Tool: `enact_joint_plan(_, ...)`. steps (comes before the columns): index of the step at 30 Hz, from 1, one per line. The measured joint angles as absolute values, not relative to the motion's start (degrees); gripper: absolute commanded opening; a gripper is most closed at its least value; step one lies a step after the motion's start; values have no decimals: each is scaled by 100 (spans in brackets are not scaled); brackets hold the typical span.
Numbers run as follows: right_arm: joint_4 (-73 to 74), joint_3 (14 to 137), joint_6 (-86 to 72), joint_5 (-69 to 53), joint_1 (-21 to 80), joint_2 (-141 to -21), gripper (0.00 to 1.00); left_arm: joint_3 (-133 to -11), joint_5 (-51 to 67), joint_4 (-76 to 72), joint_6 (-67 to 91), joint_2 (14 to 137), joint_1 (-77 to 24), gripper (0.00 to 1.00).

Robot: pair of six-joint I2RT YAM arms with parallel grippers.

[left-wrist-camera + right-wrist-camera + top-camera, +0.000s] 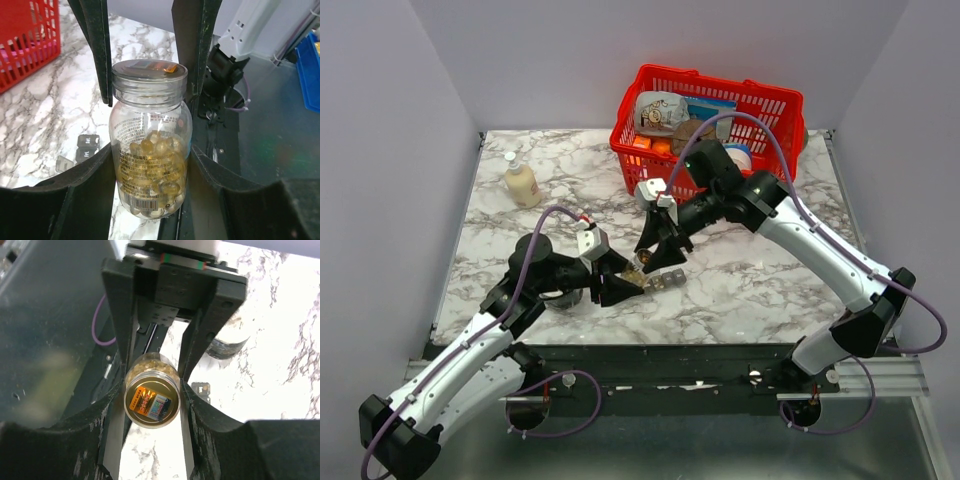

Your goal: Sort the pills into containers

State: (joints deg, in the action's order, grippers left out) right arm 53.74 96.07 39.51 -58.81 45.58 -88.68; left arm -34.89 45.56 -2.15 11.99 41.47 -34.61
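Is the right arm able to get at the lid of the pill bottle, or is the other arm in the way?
Yes, it looks so. The left pincer grips the bottle round its body, leaving the lid bare, and the right pincer is closed on that lid's sides.

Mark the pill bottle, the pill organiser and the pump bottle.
pill bottle (150, 150), left wrist view, clear printed body.
pill organiser (87, 142), left wrist view, dark grey compartment.
pump bottle (523, 187), top external view, cream body.
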Motion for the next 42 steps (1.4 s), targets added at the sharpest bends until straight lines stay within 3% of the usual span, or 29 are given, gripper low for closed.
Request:
enact_joint_plan(4,4742,9435,3030,-5642,4536,-8842,24,-3424,4130,-294,1181,4082,-3461,0)
enact_joint_plan(16,3118,8777,556,-4195,4515,-8986,20,-3465,2545,115,390,4372,-3461,0)
enact_joint_plan(17,3041,8742,410,-4101,4515,-9021,24,-3503,2429,233,311,4431,-3461,0)
enact_joint_plan(18,2976,8718,285,-4029,4515,-9056,39,-3514,2353,279,263,4464,-3461,0)
enact_joint_plan(20,2904,8711,123,-3955,4512,-9118,53,-3514,2241,340,126,4512,-3461,0)
enact_joint_plan(21,2893,8711,84,-3951,4504,-9129,71,-3514,2231,357,82,4517,-3459,0)
enact_joint_plan(24,3000,8768,32,-4128,4497,-9131,91,-3546,2265,296,-25,4517,-3454,0)
enact_joint_plan(34,3715,9504,642,-5078,4451,-9094,100,-3673,2827,-75,-82,4123,-3420,0)
enact_joint_plan(42,5181,9935,3367,-5640,4423,-8729,100,-3763,3896,99,-38,4139,-3417,0)
